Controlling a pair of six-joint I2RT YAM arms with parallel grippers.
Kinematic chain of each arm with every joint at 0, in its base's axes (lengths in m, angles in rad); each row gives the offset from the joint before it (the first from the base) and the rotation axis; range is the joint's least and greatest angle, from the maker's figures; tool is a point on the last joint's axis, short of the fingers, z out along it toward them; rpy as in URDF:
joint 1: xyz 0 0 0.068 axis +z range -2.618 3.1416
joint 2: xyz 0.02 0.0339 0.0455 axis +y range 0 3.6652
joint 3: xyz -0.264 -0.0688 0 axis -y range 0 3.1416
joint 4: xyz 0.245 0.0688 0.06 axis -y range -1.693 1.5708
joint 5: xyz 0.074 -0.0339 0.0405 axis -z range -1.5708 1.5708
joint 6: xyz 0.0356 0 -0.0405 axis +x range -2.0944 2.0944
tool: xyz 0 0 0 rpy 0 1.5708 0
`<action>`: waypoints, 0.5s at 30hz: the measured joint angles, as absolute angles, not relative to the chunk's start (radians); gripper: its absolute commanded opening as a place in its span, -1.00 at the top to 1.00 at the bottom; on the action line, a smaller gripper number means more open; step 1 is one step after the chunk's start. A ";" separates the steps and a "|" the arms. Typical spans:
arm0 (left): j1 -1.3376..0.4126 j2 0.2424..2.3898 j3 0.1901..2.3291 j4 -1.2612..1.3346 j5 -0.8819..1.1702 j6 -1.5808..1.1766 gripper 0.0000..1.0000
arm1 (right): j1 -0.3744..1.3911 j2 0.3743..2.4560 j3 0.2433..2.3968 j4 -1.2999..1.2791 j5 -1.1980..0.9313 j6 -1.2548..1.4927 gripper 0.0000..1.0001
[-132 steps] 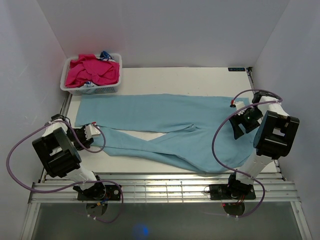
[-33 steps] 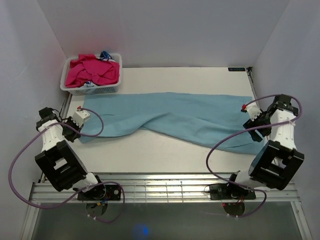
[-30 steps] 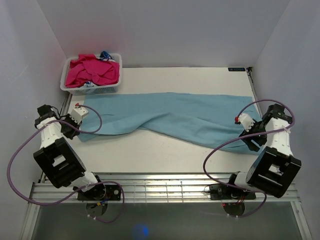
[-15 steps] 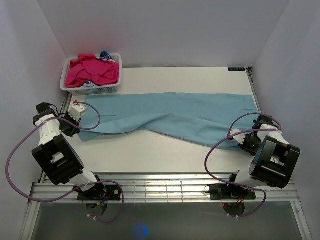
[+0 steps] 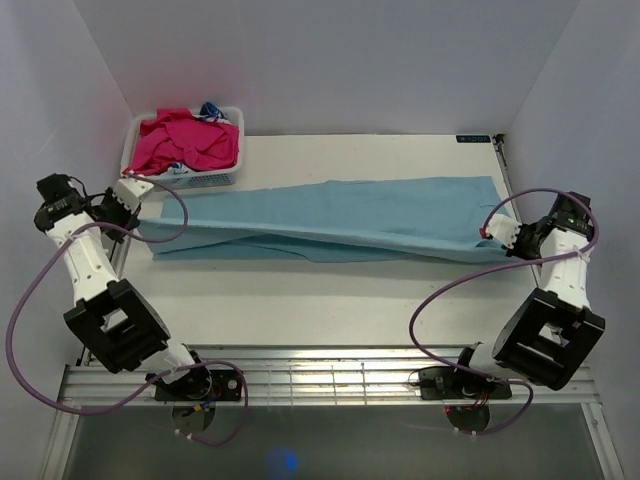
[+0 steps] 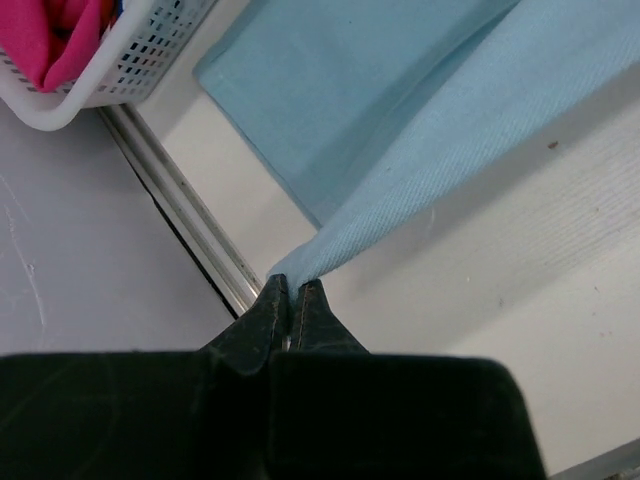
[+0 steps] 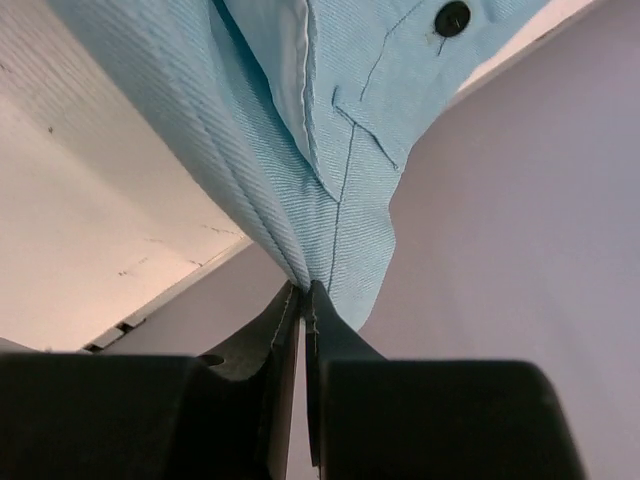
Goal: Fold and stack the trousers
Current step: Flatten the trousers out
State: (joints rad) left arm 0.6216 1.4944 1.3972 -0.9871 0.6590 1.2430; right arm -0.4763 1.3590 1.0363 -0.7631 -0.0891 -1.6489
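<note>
The light blue trousers (image 5: 330,218) stretch across the table from left to right, pulled taut into a long narrow band. My left gripper (image 5: 128,192) is shut on the leg end at the far left, beside the basket; the left wrist view shows the cloth (image 6: 430,130) pinched at the tips (image 6: 290,290). My right gripper (image 5: 497,238) is shut on the waist end at the far right edge. In the right wrist view, the waistband with a dark button (image 7: 452,17) and seam (image 7: 340,190) hangs from the closed tips (image 7: 303,290).
A white basket (image 5: 228,178) with magenta garments (image 5: 185,142) stands at the back left corner, just beyond my left gripper. Grey walls close in on both sides. A metal rail (image 5: 320,375) runs along the near edge by the arm bases.
My right gripper has shut on the waist end and lifted it outward. My left gripper has pulled its leg end up toward the basket. The slack, rumpled trousers are now drawn straight.
</note>
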 measured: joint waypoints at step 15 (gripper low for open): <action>0.859 1.263 0.730 -1.085 0.489 1.829 0.59 | -0.755 1.375 0.833 -0.836 -0.044 -1.944 0.29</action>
State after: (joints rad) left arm 0.8589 1.2629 0.7300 -1.0855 0.4889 1.8294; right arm -0.7551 1.3754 0.8333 -0.8356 -0.0444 -1.9438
